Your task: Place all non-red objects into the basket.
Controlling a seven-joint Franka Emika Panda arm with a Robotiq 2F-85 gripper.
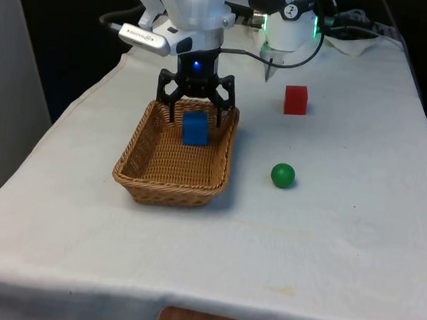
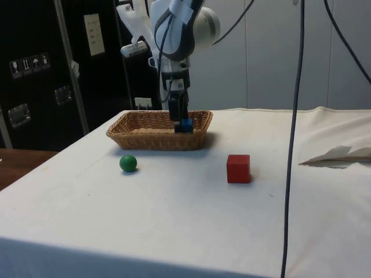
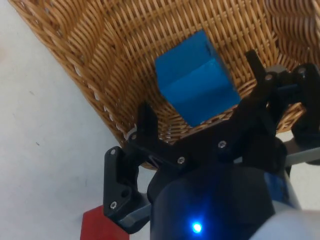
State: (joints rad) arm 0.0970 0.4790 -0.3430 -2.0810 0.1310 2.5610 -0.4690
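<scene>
A blue block lies inside the wicker basket, near its far end, also seen as the blue block and the blue block resting on the weave. My gripper hangs just above it, open, with the fingers wide apart and the block free between them; the gripper dips into the basket. A green ball rests on the cloth at the front view's right of the basket. A red cube stands farther back on that side.
The basket's rim runs close under the fingers. Crumpled cloth lies at the table's far end in the side view. A dark cable hangs down in front of the side camera.
</scene>
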